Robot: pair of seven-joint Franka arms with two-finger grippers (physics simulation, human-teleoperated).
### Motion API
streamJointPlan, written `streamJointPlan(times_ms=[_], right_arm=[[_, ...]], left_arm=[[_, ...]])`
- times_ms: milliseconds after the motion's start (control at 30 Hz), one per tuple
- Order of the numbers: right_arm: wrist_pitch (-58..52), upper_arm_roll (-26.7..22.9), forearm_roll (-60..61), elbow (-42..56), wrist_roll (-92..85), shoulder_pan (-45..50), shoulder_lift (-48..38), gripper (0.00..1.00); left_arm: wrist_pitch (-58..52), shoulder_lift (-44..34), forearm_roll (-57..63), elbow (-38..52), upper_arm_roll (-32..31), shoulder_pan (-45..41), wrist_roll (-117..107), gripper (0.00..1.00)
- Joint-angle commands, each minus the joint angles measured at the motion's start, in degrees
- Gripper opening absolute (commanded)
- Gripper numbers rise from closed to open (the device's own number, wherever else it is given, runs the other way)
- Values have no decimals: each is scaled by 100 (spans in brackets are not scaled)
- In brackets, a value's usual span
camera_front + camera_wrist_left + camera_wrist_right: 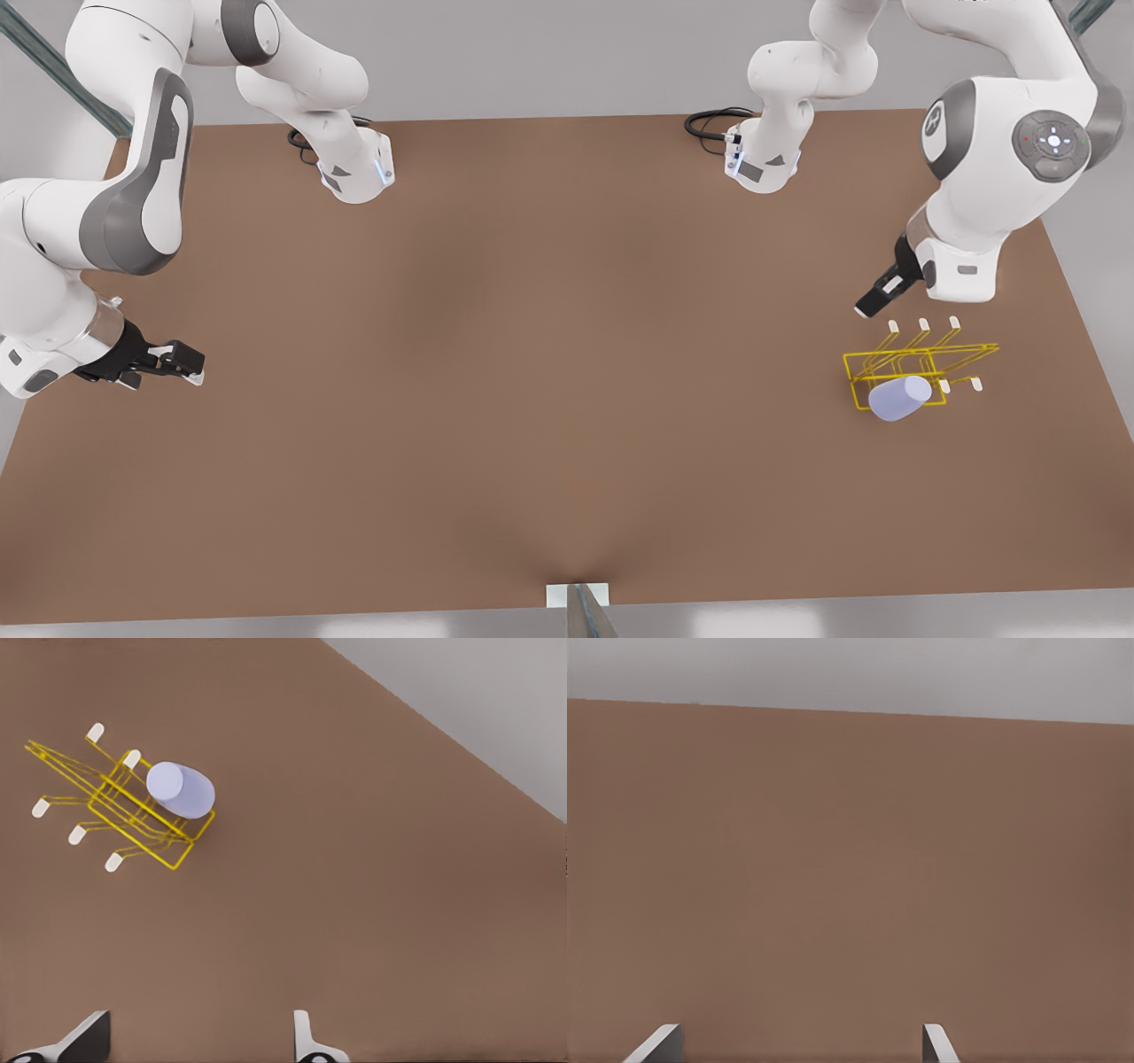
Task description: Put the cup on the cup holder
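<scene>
Two grippers, both spread wide and holding nothing. Right gripper (182,361) hovers by the table's (532,354) edge at the front view's left. Left gripper (873,299) hangs just beside the cup holder (921,359), where the cup (899,398) sits tilted over a prong, near the opposite edge.

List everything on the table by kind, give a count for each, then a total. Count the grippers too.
Cup: 1, lavender-blue, on a prong of the holder.
Cup holder: 1, yellow wire with white tips.
Grippers: 2, the left gripper just beside the holder and the right gripper waiting at the front view's left, both open and empty.
Total: 4.
</scene>
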Motion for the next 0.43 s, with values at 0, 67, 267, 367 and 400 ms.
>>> streamJointPlan(times_ms=[0, 67, 267, 367, 400], right_arm=[[6, -1, 4, 3, -4, 0, -7, 100], [6, -1, 4, 3, -4, 0, -7, 100], [14, -1, 4, 3, -4, 0, -7, 100], [14, -1, 4, 3, -4, 0, -7, 100], [14, -1, 4, 3, -4, 0, -7, 100]], left_arm=[[293, 16, 9, -13, -3, 1, 3833, 100], [302, 69, 18, -13, -3, 1, 3842, 100], [302, 130, 27, -13, -3, 1, 3833, 100], [293, 165, 27, -13, -3, -8, 3824, 100], [293, 174, 27, -13, -3, -8, 3815, 100]])
